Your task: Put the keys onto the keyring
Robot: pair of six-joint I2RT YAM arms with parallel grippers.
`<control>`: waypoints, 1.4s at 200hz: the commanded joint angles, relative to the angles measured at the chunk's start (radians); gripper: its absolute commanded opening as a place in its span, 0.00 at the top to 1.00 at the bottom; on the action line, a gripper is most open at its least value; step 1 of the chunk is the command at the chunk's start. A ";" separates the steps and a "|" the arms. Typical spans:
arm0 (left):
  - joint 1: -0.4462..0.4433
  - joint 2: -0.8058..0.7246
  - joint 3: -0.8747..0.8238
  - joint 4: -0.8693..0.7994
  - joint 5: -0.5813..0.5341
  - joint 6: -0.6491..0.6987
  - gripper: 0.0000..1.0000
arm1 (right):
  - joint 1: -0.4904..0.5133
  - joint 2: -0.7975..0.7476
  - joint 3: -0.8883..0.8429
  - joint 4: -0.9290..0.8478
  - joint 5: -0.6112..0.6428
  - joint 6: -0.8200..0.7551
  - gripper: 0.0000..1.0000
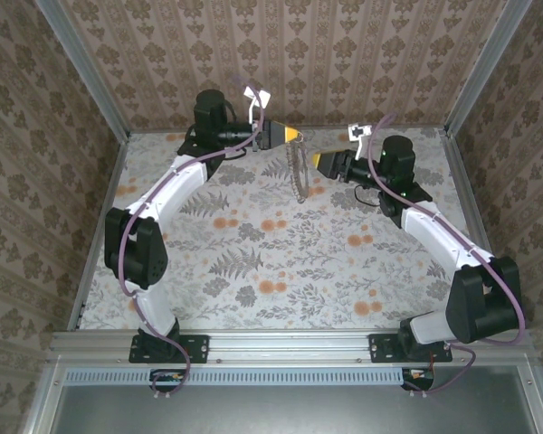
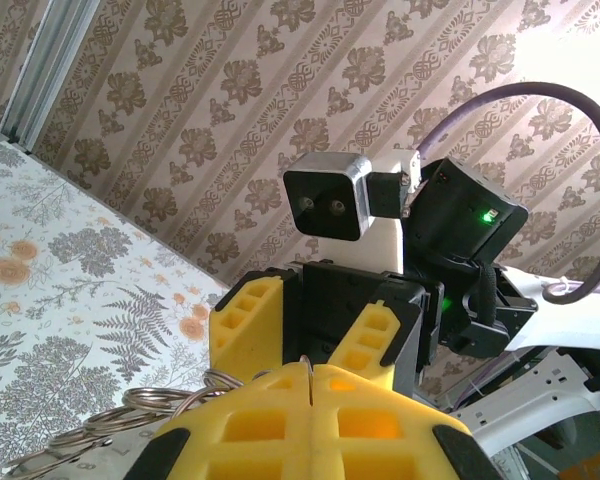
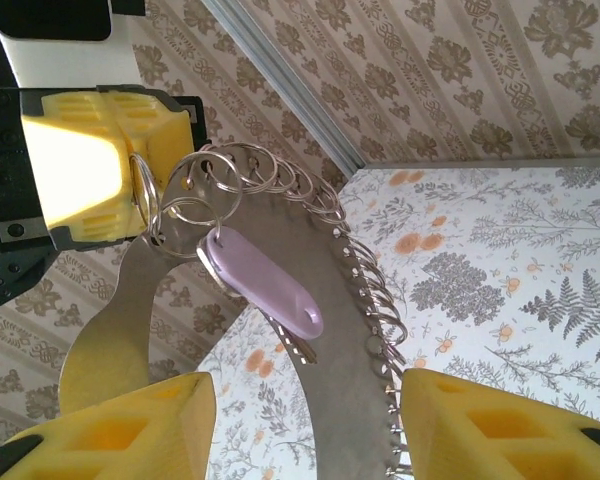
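Key (image 3: 265, 280), lilac-headed, hangs off a split ring high on the keyring (image 3: 332, 420). The keyring dangles over the worktop (image 1: 253, 262) from the left pincer (image 2: 310, 375), clamped tight on it. Right pincer (image 1: 321, 163) gapes wide beside the band, holding nothing. Threading looks close to done; next, check the key's seated. Open air all round, back wall close.

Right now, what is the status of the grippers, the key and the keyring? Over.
Left gripper shut on keyring, held up. Right gripper open, facing it. Key hangs among the rings. Keyring's band between the grippers.
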 commanded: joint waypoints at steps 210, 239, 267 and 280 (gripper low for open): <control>-0.041 -0.061 0.017 0.097 -0.003 -0.067 1.00 | 0.073 -0.007 0.059 -0.085 0.011 -0.119 0.70; -0.040 -0.063 0.016 0.103 -0.006 -0.070 1.00 | 0.074 -0.007 0.069 -0.082 -0.005 -0.112 0.91; -0.040 -0.064 0.011 0.108 -0.016 -0.074 1.00 | 0.078 -0.007 0.071 -0.080 -0.019 -0.104 1.00; -0.039 -0.067 0.004 0.115 -0.022 -0.078 1.00 | 0.079 -0.041 0.071 -0.080 -0.026 -0.100 1.00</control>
